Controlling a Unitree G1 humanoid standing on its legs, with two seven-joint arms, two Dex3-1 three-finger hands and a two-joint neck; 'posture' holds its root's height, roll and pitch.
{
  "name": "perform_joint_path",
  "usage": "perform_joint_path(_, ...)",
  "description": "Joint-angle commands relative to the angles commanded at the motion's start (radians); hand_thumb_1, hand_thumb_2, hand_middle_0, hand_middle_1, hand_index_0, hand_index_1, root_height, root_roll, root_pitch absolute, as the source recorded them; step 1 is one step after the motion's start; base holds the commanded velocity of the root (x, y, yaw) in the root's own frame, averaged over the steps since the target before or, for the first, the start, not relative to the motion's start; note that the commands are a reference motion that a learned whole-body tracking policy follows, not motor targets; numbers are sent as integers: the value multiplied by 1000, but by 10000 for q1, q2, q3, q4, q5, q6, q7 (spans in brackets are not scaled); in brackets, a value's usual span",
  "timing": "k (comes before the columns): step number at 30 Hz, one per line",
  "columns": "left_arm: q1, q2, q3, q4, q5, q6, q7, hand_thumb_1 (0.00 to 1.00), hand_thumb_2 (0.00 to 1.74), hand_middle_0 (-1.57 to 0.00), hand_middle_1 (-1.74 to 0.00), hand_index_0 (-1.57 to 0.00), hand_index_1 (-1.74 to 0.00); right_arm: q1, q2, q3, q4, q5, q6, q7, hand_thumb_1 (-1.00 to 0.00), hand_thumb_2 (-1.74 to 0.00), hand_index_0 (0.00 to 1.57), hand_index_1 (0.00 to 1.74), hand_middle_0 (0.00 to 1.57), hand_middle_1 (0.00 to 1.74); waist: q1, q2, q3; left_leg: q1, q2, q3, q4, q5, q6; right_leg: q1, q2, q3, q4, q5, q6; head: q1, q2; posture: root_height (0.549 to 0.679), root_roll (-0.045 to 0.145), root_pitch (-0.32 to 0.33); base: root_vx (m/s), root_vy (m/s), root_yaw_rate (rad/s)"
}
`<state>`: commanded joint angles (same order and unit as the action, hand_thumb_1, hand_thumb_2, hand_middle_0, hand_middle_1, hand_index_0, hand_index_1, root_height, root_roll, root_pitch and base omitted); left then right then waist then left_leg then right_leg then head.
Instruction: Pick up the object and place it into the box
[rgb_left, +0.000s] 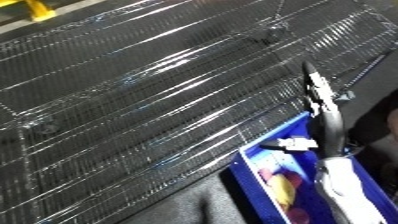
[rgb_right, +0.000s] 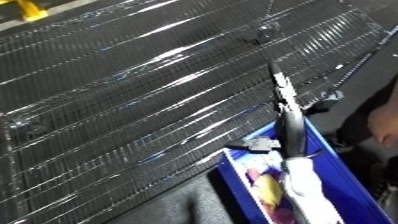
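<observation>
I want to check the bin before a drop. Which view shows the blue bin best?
The right eye view shows the blue bin best: both side walls and more of its inside with colourful things are visible beside the right robot hand. The left eye view shows mainly its left wall and near corner; its right side is cut off.

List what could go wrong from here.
1. The right robot hand reaches out edge-on past the blue bin over the wire shelf; lowered, its fingers might catch in the wires.
2. No loose object shows on the shelf, so the reach may find nothing.
3. The forearm crosses the bin and might knock its rim when pulled back.
</observation>
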<state>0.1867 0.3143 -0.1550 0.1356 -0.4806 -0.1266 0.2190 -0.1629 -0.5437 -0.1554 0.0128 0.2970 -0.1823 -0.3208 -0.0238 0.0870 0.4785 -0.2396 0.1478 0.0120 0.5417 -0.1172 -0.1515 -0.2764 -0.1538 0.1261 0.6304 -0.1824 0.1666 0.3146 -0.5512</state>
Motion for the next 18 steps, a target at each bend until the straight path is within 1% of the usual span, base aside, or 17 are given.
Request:
perform_joint_path(4,-94,32,21,-15,44,65,15,1000,1740,-1570,-1740,-1570,-1740,-379,82,552,-31,-12,87,208,0,0,0,0,0,0,204,-87,46,-94,-17,-87,69,18,-1,-46,-23,-36,99,-21,-8,-539,0,636,65,-190,-5,10,85)
perform_joint_path(8,-121,35,98,-11,102,130,77,1000,1740,-1570,-1740,-1570,-1740,-738,105,1031,-65,-136,198,381,0,0,0,0,0,0,383,-174,118,-187,-51,-179,182,8,17,-107,-28,-63,230,-46,-19,-948,151,635,63,-191,-4,12,83)
perform_joint_path(10,-131,30,147,-9,128,134,113,1000,1740,-1570,-1740,-1570,-1740,-898,115,1225,-54,-188,234,432,0,0,0,0,0,0,466,-206,147,-225,-66,-215,225,-4,28,-136,-36,-81,292,-56,-20,-1131,472,634,61,-191,1,17,74)
perform_joint_path(11,-139,30,168,-8,134,128,127,1000,1740,-1570,-1740,-1570,-1740,-977,116,1318,-46,-207,244,447,0,0,0,0,0,0,512,-222,159,-242,-71,-233,239,-8,34,-147,-40,-92,319,-64,-20,-1296,952,634,61,-191,15,17,72)
perform_joint_path(13,-161,41,202,-9,127,103,144,1000,1740,-1570,-1740,-1570,-1740,-1127,118,1477,-22,-254,255,451,0,0,0,0,0,0,599,-244,176,-277,-79,-265,262,-14,44,-173,-47,-105,363,-79,-22,-1624,1372,634,59,-188,20,12,61)
perform_joint_path(18,-181,77,380,-115,105,60,170,1000,1740,-1570,-1740,-1570,-1740,-1431,196,1774,113,-505,311,458,0,0,0,0,0,0,820,-324,221,-363,-105,-323,359,-54,77,-238,-72,-144,450,-85,-36,-2227,1862,633,57,-185,26,14,49)
